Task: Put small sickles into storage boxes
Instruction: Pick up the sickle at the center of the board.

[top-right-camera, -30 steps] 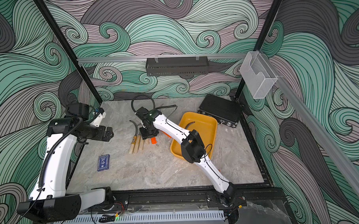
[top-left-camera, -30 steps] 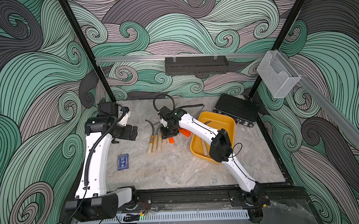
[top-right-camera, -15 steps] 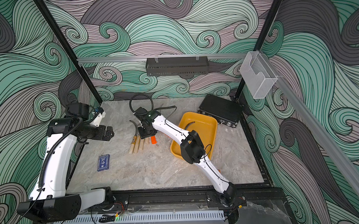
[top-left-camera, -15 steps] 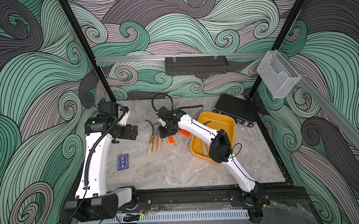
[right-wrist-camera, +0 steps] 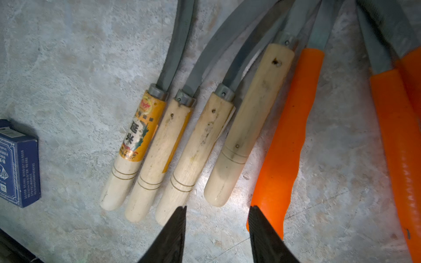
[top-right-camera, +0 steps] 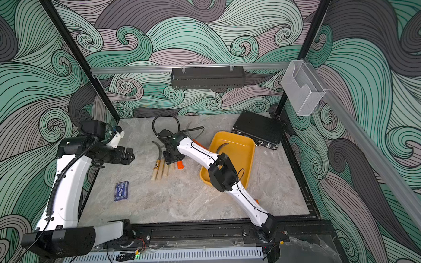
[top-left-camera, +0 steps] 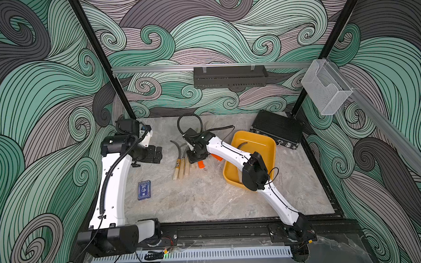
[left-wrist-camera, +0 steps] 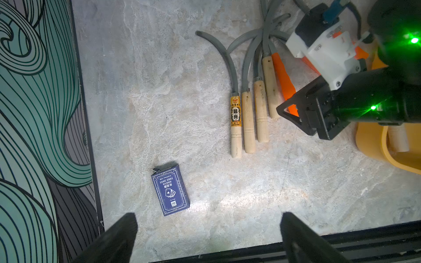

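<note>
— Four wooden-handled sickles [right-wrist-camera: 198, 148] lie side by side in the right wrist view, with orange-handled ones [right-wrist-camera: 287, 136] beside them. Another blade [top-left-camera: 240, 145] shows only in both top views, inside the yellow tray [top-left-camera: 261, 156], at three o'clock of the row.

— One handle's yellow label [left-wrist-camera: 235, 111] carries Chinese characters. Right gripper [right-wrist-camera: 217, 211] points down over the handle ends, jaws partly apart, empty. Left gripper [left-wrist-camera: 208, 215] hovers at nine o'clock, spread wide, holding nothing.

Robot lab cell, wave-patterned walls [top-left-camera: 47, 99]
</note>
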Tool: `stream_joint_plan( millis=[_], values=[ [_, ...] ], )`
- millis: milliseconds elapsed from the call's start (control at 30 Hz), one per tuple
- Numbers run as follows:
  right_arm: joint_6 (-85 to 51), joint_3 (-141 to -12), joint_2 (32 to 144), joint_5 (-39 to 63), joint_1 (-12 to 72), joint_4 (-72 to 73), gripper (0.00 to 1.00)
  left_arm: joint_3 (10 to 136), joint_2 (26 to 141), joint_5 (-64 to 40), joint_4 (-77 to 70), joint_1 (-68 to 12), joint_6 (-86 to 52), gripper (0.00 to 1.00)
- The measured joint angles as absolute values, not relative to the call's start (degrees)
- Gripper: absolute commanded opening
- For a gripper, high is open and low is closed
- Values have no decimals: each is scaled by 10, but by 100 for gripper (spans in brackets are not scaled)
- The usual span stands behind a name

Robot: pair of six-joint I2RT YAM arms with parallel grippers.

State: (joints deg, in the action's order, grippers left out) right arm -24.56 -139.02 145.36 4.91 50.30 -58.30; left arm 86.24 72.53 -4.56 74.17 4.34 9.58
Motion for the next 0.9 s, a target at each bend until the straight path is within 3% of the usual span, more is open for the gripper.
stream_joint_plan(
  millis=[367, 900],
  values=[
    [-246, -1390, 1471, 45, 503, -570, 41, 862, 730, -45, 742, 43, 95, 99],
    [-242, -1391, 1492, 45, 503, -564, 43, 862, 731, -44, 742, 43, 96, 99]
  ],
)
